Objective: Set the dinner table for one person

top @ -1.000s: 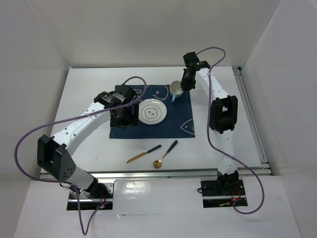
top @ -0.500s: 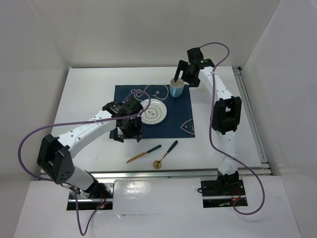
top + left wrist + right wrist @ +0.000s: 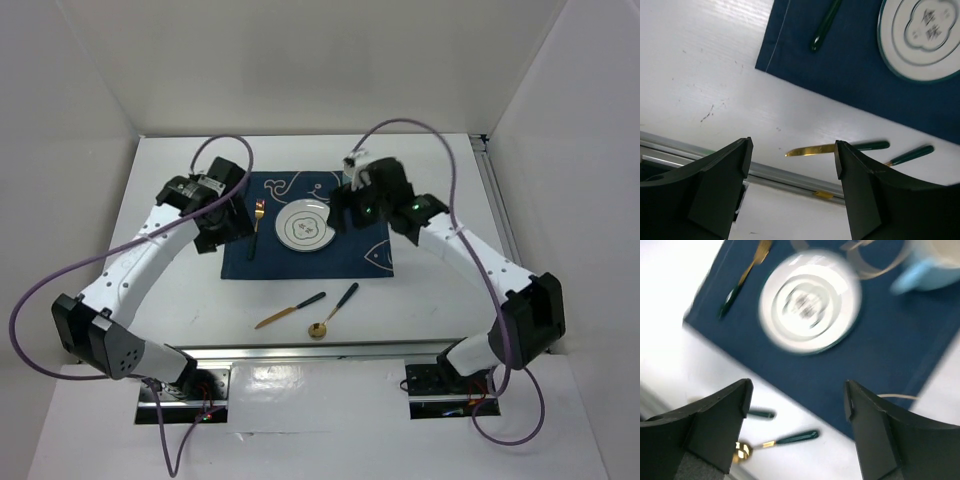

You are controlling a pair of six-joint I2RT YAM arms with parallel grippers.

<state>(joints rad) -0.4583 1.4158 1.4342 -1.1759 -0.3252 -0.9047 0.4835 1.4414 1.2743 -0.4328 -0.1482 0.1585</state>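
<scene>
The white dinner table [image 3: 170, 290] carries a navy placemat [image 3: 350, 262] with a white plate [image 3: 306, 227] at its middle. On the mat left of the plate lies a fork [image 3: 255, 222], gold-headed and green-handled. A light blue cup [image 3: 932, 265] stands at the mat's far right; the right arm hides it from above. The knife [image 3: 290, 311] and spoon [image 3: 333, 311] lie on bare table in front of the mat. My left gripper [image 3: 228, 232] hovers open over the mat's left edge. Just right of the plate my right gripper [image 3: 345, 215] hangs open and empty.
An aluminium rail [image 3: 300, 352] runs along the table's near edge and another [image 3: 505, 240] along its right side. White walls close in the left, back and right. Purple cables loop above both arms.
The right gripper opened, let go of the cup and swung toward me to the plate's right. The left arm moved back left, and the fork now shows on the mat.
</scene>
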